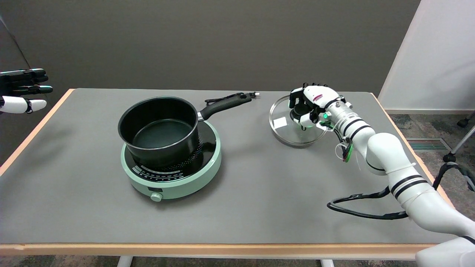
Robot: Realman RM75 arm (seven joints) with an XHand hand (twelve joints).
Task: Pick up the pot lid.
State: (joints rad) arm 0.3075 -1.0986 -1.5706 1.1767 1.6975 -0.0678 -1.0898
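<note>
My right hand [310, 105] has its fingers curled around the black knob of the glass pot lid [293, 128], near the table's [259, 207] far right corner. I cannot tell whether the lid touches the table.

A glossy white right arm [393, 163] with paired black bands, a looping black cable [363, 213] and green wiring at the wrist, ends in a black-and-white right hand [311, 104] lit by a green lamp.

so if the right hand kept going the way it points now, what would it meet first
The right hand points left and down at the glass pot lid; its fingers already seem curled around the lid's black knob, though contact is hard to judge.
</note>
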